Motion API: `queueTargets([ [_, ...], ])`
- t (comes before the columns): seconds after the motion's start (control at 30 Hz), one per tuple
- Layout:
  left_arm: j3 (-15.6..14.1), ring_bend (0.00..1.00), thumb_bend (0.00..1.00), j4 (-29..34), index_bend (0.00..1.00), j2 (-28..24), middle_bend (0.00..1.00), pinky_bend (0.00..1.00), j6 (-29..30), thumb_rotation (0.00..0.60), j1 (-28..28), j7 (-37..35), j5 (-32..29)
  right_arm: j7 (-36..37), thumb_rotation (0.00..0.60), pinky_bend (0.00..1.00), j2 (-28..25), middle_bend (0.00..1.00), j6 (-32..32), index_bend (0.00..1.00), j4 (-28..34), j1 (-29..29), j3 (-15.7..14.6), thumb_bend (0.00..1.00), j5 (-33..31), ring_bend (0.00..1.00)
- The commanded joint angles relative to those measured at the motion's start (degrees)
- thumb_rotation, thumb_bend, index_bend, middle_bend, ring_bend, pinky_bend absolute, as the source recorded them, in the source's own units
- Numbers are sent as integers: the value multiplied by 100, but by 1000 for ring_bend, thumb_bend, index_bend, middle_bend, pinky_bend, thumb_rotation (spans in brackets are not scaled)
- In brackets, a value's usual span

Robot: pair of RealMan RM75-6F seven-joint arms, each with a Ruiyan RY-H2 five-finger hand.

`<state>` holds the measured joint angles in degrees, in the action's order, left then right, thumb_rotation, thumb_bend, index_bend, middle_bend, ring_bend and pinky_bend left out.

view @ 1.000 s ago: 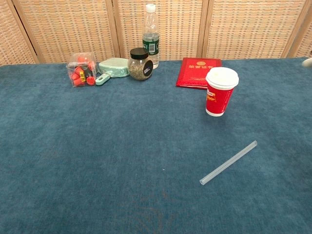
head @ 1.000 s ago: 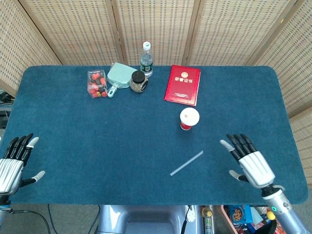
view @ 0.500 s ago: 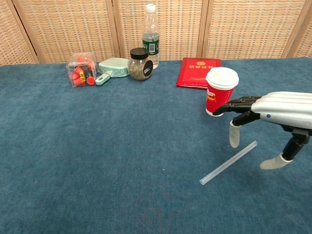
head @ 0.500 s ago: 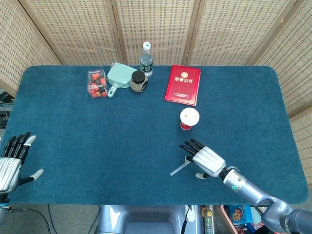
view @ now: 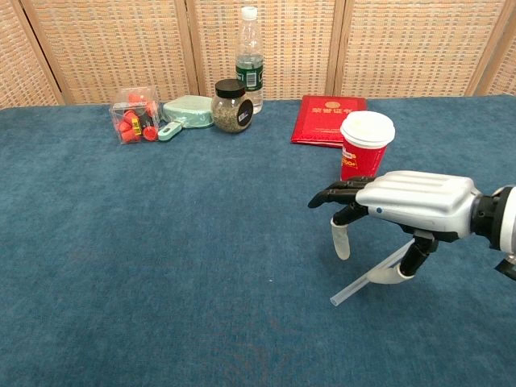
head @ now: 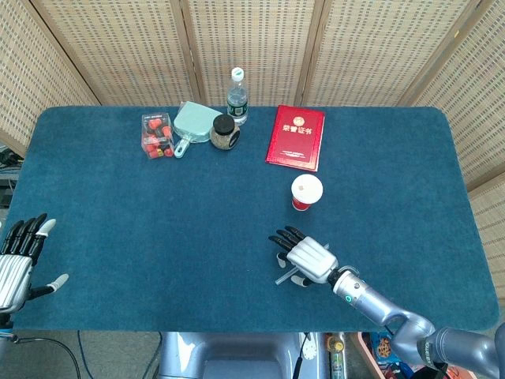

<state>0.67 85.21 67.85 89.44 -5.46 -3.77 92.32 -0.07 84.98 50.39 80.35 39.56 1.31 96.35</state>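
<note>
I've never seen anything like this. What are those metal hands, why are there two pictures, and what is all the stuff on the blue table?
It is a robot with two arms, each ending in a hand with fingers. One picture looks down from its head, the other looks forward from its chest.

The right hand hovers, fingers spread, over a clear straw lying on the table; whether it touches the straw I cannot tell. The left hand is open at the table's near edge, holding nothing.

Also on the table: a red cup with a white lid, a red booklet, a water bottle, a jar, a mint-green case and a clear box of small red pieces.
</note>
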Motion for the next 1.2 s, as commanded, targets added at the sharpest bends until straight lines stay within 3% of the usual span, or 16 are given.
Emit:
queueTargets([
  [0.03,3,0,169,-3,0,-9,0,0,15,600,9,-25,-5,-128,600,0,154,134,-71,477,-136,71,-27,346,-66,0],
  [0.27,9,0,168,-29,0,-19,0,0,31,600,22,-74,-22,-356,600,0,333,139,44,477,-441,81,-163,346,-18,0],
  [1.2,3,0,169,-22,0,-22,0,0,19,600,23,-87,-17,-156,600,0,658,143,208,522,-940,113,-507,405,-19,0],
])
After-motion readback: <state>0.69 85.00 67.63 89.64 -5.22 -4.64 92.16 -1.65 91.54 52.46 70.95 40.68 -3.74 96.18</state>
